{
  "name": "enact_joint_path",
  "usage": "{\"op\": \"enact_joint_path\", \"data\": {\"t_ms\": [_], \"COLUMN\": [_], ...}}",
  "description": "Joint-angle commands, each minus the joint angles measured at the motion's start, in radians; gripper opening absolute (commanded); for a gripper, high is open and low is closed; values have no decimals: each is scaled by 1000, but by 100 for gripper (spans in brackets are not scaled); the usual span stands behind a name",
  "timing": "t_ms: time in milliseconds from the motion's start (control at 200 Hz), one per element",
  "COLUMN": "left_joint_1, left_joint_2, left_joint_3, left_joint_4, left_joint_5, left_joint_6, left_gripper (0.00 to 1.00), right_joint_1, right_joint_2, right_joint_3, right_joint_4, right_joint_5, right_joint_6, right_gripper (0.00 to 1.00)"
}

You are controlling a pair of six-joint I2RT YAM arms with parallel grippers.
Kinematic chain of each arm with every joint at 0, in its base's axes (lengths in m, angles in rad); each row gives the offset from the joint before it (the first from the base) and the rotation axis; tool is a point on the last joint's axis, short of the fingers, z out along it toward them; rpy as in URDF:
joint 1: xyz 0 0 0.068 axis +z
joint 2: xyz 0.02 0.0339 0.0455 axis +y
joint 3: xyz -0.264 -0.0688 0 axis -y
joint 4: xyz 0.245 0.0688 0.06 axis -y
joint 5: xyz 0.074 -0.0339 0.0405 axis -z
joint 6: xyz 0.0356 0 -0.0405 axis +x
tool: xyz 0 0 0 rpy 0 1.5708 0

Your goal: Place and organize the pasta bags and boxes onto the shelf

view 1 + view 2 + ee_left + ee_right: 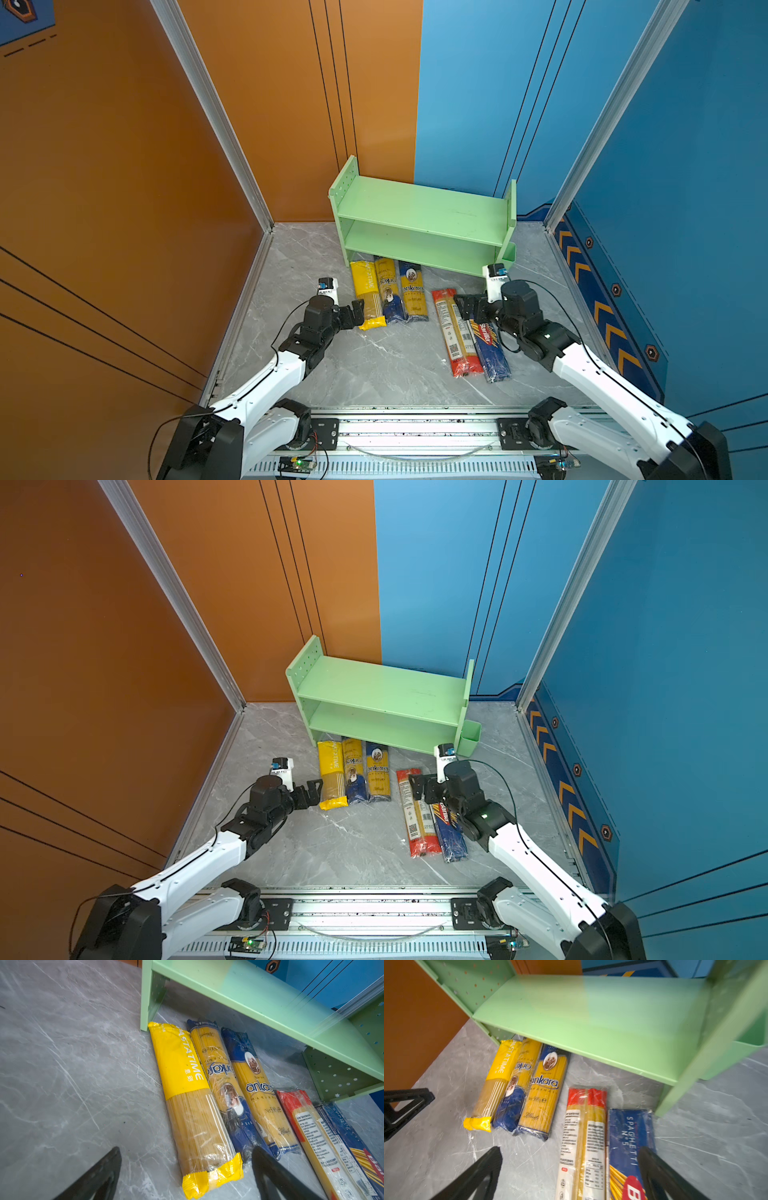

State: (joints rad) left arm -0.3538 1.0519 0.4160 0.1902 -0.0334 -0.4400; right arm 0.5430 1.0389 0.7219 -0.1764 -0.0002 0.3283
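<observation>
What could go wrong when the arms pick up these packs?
The yellow pack touches an ankara pack; the open left end effector may catch both. That ankara pack's far end lies under the shelf; a straight lift may knock it. The red-ended pack touches the Barilla box, so the right end effector may drag both.

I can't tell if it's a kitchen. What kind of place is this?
Probably a robot test booth, not a kitchen: robot arms on a rail, plain orange and blue panel walls, and spaghetti packs by a little green shelf.
</observation>
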Motion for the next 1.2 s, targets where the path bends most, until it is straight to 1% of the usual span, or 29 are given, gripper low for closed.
{"op": "enact_joint_path", "data": {"t_ms": [0,105,190,270,280,305,491,576,726,1001,1192], "left_joint_1": [-33,-45,-48,-51,-52,-54,-59,-65,-80,-118,-152], "left_joint_2": [16,24,35,54,58,65,153,196,231,303,375], "left_joint_3": [4,-10,-23,-34,-34,-31,8,32,43,93,131], "left_joint_4": [-5,9,34,58,59,61,66,66,66,66,66], "left_joint_5": [-20,-5,24,50,51,54,97,107,35,15,-17], "left_joint_6": [-38,-49,-62,-68,-68,-68,-67,-66,-105,-103,-112], "left_gripper": [98,98,98,98,98,98,98,98,98,100,97], "right_joint_1": [74,130,152,152,173,183,186,187,185,176,172], "right_joint_2": [111,221,283,334,339,353,422,435,427,401,400], "right_joint_3": [64,111,128,141,143,148,177,184,177,137,132], "right_joint_4": [-30,4,49,91,95,102,136,133,121,131,133], "right_joint_5": [9,4,-16,-52,-57,-69,-179,-193,-184,-161,-166], "right_joint_6": [17,25,46,68,71,76,107,109,103,95,95], "right_gripper": [100,100,100,100,100,100,100,100,100,100,100]}}
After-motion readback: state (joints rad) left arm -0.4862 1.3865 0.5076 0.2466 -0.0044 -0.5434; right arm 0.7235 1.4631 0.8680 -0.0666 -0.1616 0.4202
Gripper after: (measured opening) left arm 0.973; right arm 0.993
